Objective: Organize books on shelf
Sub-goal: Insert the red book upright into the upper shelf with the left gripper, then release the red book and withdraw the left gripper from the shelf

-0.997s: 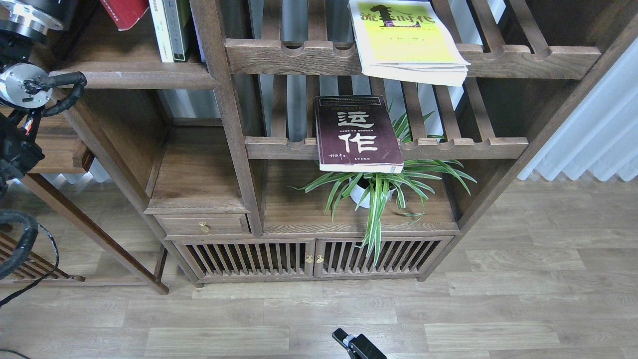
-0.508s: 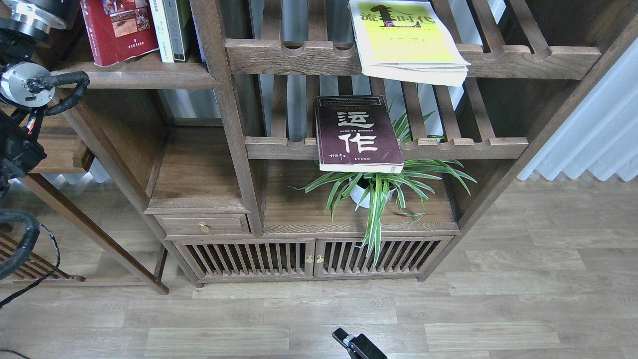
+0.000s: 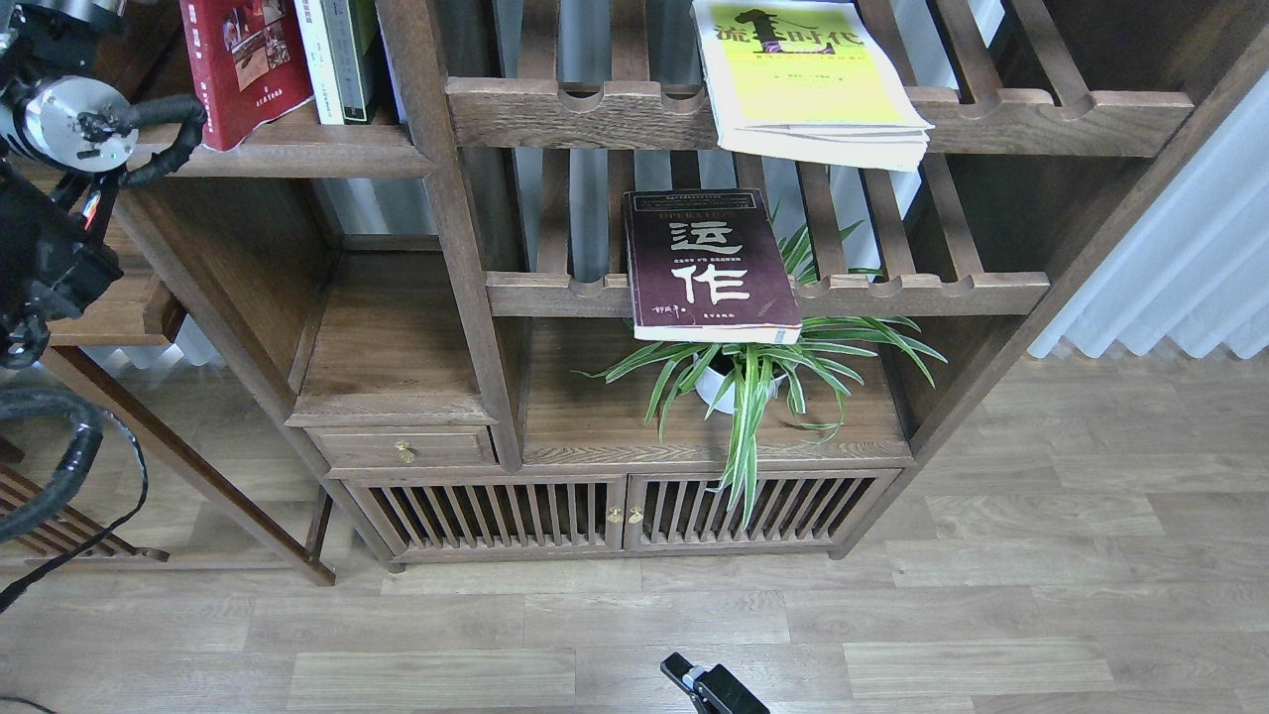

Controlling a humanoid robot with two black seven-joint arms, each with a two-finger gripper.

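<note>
While our left arm (image 3: 59, 169) rises at nine o'clock, its pincer lies out of view. At eleven, the red book (image 3: 243, 64) leans on the shelf (image 3: 297, 154); maroon book (image 3: 709, 268) centre, yellow-green book (image 3: 808, 79) at one. Our right pincer (image 3: 709, 686), at six: grip unreadable.

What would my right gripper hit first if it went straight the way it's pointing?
Likely the slatted cabinet doors; only the right gripper tip shows, above bare floor, so depth is unclear.
</note>
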